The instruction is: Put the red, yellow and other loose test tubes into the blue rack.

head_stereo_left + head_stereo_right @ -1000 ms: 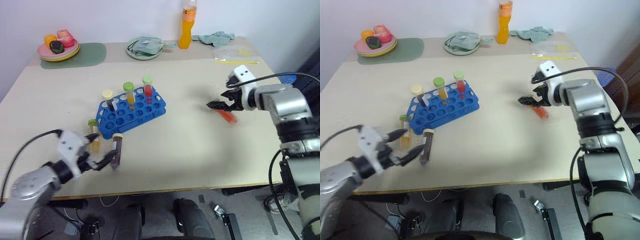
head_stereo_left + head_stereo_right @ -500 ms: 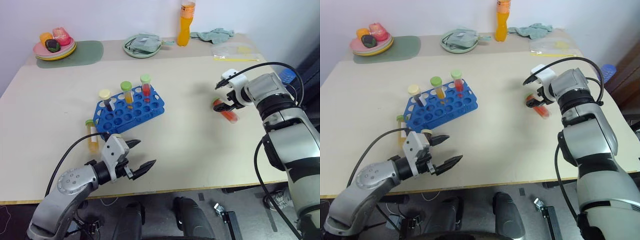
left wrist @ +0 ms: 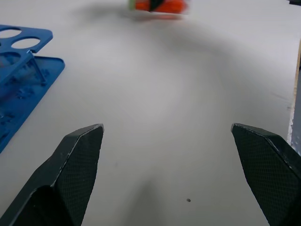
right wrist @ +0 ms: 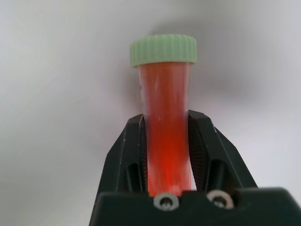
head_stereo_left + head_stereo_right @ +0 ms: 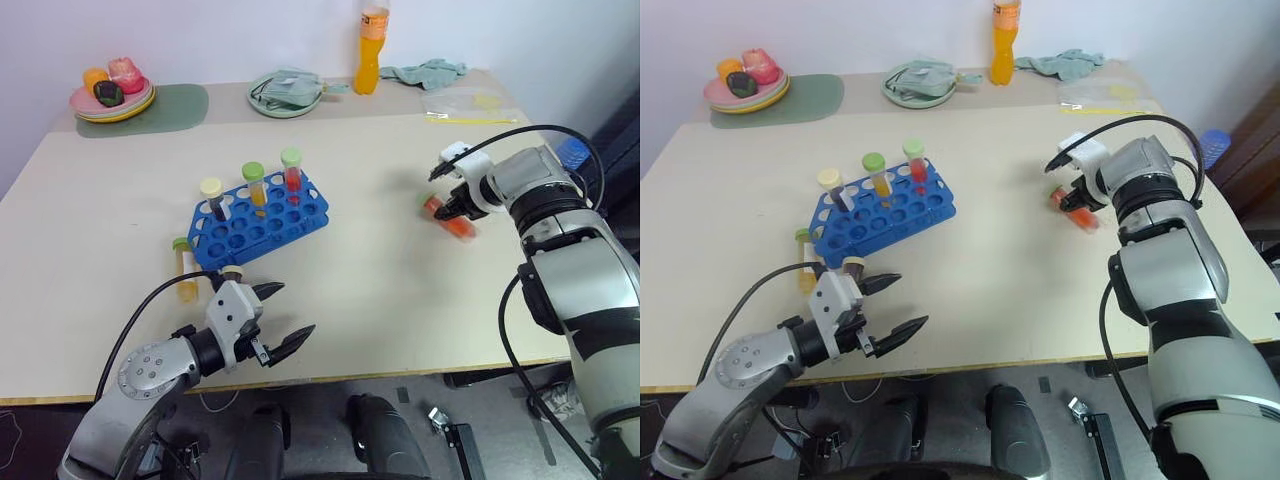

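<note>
- Right gripper: fingers clamped on the red tube, over the bench right of the blue rack.
- Left gripper: fingers apart, empty, near the bench's front edge.
- Yellow tube lies beside the rack.

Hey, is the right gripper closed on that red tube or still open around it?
Shut on it. The right gripper has both fingers pressed against the sides of the red tube, its green cap sticking out beyond them.
</note>
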Available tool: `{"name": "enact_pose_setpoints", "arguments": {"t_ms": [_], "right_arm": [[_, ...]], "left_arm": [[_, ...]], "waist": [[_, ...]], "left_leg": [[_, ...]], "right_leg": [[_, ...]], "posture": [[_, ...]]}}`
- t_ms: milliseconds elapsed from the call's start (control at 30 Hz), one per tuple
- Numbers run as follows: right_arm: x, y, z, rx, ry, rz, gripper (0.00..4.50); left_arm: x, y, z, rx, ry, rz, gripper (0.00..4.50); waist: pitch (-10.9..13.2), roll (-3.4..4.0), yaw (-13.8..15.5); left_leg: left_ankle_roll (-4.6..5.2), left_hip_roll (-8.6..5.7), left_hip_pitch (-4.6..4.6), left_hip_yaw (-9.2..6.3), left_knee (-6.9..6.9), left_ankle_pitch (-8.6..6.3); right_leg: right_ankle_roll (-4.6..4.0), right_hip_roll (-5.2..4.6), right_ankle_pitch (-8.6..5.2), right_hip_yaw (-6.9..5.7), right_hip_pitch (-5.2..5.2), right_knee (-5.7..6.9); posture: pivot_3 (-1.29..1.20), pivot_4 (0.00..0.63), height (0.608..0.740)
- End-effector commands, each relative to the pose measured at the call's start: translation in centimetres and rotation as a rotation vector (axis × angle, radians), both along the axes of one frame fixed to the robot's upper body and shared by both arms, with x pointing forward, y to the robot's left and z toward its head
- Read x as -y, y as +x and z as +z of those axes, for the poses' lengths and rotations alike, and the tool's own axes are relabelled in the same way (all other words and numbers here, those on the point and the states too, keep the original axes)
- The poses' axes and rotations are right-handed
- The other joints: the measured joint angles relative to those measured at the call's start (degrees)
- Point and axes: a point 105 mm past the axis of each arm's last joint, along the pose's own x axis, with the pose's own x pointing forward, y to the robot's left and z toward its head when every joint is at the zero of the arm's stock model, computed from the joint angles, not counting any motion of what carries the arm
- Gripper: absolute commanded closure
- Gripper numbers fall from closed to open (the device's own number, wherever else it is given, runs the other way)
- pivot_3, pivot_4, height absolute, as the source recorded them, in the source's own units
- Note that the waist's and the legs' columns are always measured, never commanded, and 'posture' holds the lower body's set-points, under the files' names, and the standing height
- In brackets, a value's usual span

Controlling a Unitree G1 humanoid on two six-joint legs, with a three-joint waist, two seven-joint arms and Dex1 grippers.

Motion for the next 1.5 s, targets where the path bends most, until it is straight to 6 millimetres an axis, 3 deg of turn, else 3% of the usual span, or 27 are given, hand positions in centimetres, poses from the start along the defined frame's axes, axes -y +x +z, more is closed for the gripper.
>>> {"name": "enact_pose_setpoints", "arguments": {"t_ms": [33, 100, 200, 333, 500, 667, 1033, 1500], "right_arm": [[-6.5, -2.4, 5.3, 0.367, 0.333, 0.309, 3.78], [-9.2, -5.5, 7.1, 0.500, 0.616, 0.364, 3.78], [-11.9, -7.2, 7.1, 0.541, 0.918, 0.292, 3.78], [-16.2, -6.6, 5.4, 0.628, 1.006, 0.175, 3.78], [-19.1, -5.4, 3.9, 0.666, 1.006, 0.098, 3.78], [-19.7, -4.2, 2.2, 0.637, 1.012, 0.046, 3.78], [-20.3, -2.4, 1.2, 0.647, 0.983, 0.011, 3.78], [-20.0, -2.3, -1.0, 0.682, 0.914, 0.000, 3.78]], "left_arm": [[-3.3, 1.7, 1.0, 0.093, -0.020, 0.217, 0.00], [-5.7, 2.7, 1.2, 0.143, -0.028, 0.374, 0.00], [-7.9, 3.8, 1.7, 0.204, -0.045, 0.514, 0.00], [-8.8, 4.9, 2.4, 0.278, -0.044, 0.576, 0.00], [-8.5, 5.3, 2.9, 0.299, -0.039, 0.560, 0.00], [-7.6, 5.4, 3.7, 0.314, -0.057, 0.541, 0.00], [-5.5, 5.5, 4.3, 0.300, -0.075, 0.491, 0.00], [-5.3, 5.4, 4.5, 0.292, -0.077, 0.473, 0.00]], "waist": [[-0.06, -0.06, 0.22], [-0.06, -0.04, 0.16], [-0.03, 0.03, 0.20], [-0.12, -0.12, 0.40], [-0.12, -0.13, 0.17], [-0.12, -0.12, 0.13], [-0.11, -0.11, 0.04], [-0.12, -0.10, 0.01]], "left_leg": [[0.00, 0.01, 0.00, -0.03, 0.00, 0.00], [0.06, 0.07, -0.01, -0.26, 0.01, -0.04], [0.04, 0.10, -0.02, -0.27, 0.06, -0.02], [-0.06, -0.01, 0.02, -0.26, 0.23, 0.03], [-0.09, -0.01, 0.06, -0.26, 0.18, 0.05], [-0.10, 0.00, 0.06, -0.26, 0.14, 0.06], [-0.10, 0.02, 0.08, -0.26, 0.11, 0.06], [-0.10, 0.02, 0.09, -0.25, 0.12, 0.06]], "right_leg": [[0.00, 0.02, 0.00, 0.00, 0.01, 0.03], [0.00, 0.12, -0.02, -0.09, 0.10, -0.02], [0.00, 0.13, -0.01, -0.07, 0.04, 0.16], [-0.01, 0.06, 0.09, -0.09, 0.13, 0.21], [-0.02, 0.08, 0.10, -0.09, 0.14, 0.21], [-0.02, 0.07, 0.10, -0.09, 0.12, 0.19], [-0.03, 0.11, 0.10, -0.08, 0.10, 0.21], [-0.03, 0.11, 0.10, -0.07, 0.10, 0.23]], "posture": [[0.00, 0.150, 0.740], [0.00, 0.150, 0.740], [0.00, 0.150, 0.740], [0.00, 0.150, 0.740], [0.00, 0.150, 0.740], [0.00, 0.150, 0.740], [0.00, 0.150, 0.740], [0.00, 0.150, 0.740]]}}
